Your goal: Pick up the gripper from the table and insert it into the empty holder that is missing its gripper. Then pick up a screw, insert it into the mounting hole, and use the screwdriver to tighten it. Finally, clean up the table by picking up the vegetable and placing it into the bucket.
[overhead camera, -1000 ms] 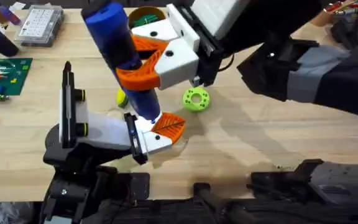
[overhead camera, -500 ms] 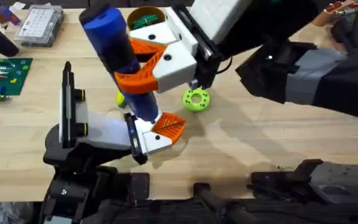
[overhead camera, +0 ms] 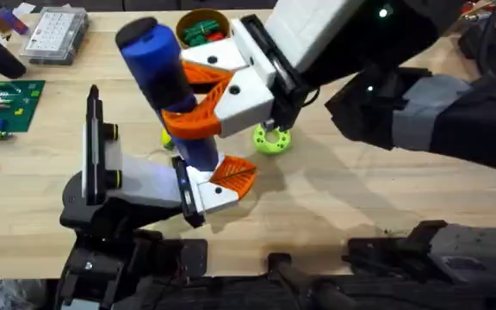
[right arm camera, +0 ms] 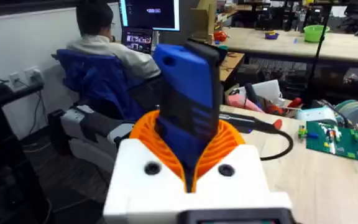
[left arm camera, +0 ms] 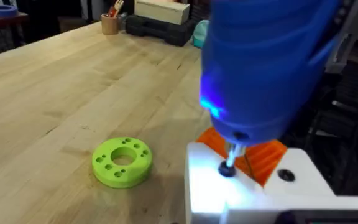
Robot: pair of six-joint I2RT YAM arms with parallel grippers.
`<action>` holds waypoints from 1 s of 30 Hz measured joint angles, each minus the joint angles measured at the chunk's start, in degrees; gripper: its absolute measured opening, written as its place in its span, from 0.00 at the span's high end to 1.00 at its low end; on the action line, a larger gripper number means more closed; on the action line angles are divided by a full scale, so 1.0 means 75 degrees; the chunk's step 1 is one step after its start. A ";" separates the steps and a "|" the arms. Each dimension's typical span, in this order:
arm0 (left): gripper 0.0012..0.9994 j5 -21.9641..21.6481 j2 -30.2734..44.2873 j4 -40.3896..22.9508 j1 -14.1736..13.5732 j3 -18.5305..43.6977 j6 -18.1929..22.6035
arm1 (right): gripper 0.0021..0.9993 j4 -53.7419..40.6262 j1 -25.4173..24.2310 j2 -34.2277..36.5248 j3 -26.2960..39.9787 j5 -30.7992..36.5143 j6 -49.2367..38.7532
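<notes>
My right gripper point(overhead camera: 188, 96) reaches across from the right, white with orange ribbed pads, and is shut on the blue screwdriver point(overhead camera: 166, 82). The right wrist view shows the same grip on the screwdriver point(right arm camera: 188, 106). The tool stands tilted, tip down on a screw point(left arm camera: 227, 168) in the white gripper piece with the orange pad point(overhead camera: 228, 178). That piece sits at the end of my left arm, at the left gripper point(overhead camera: 209, 188). The yellow and green vegetable point(overhead camera: 169, 136) lies just behind the screwdriver. At the back stands the ochre bucket point(overhead camera: 198, 19), holding green items.
A lime-green disc with holes point(overhead camera: 271, 138) lies right of the screwdriver and shows on the table as the disc point(left arm camera: 122, 163). A clear parts box point(overhead camera: 54, 34) and a green toy-brick baseplate point(overhead camera: 7, 103) sit at the far left.
The right gripper and the screwdriver's top have shifted slightly toward the near side, uncovering more of the bucket. The tip stays on the same spot. The left arm has not moved.
</notes>
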 joint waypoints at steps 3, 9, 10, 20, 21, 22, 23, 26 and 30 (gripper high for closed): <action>0.99 0.0000 -0.0002 -0.0001 0.0000 0.0000 0.0000 | 0.97 0.0007 0.0008 0.0000 -0.0032 0.0036 0.0001; 0.99 0.0000 -0.0002 -0.0001 0.0002 0.0000 0.0000 | 0.97 0.0008 0.0008 0.0001 -0.0032 0.0086 0.0001; 0.99 0.0000 -0.0002 -0.0001 0.0001 0.0000 0.0000 | 0.97 0.0009 0.0008 0.0000 -0.0032 0.0093 0.0001; 0.99 0.0000 0.0000 -0.0001 0.0000 0.0000 0.0000 | 0.97 0.0007 0.0008 0.0000 -0.0032 0.0098 0.0015; 0.99 0.0000 -0.0001 -0.0001 0.0000 0.0000 0.0000 | 0.97 0.0007 0.0008 0.0000 -0.0032 0.0098 0.0015; 0.99 0.0000 -0.0002 -0.0001 0.0000 0.0000 0.0000 | 0.97 0.0007 0.0008 0.0000 -0.0032 0.0098 0.0018; 0.99 0.0000 0.0000 -0.0001 0.0000 0.0000 0.0000 | 0.97 0.0007 0.0008 0.0000 -0.0032 0.0098 0.0018; 0.99 0.0000 0.0000 -0.0001 0.0000 0.0000 0.0000 | 0.97 0.0007 0.0008 0.0000 -0.0032 0.0098 0.0018; 0.99 0.0000 -0.0002 -0.0001 0.0000 0.0000 0.0000 | 0.97 0.0007 0.0008 0.0000 -0.0034 0.0098 0.0018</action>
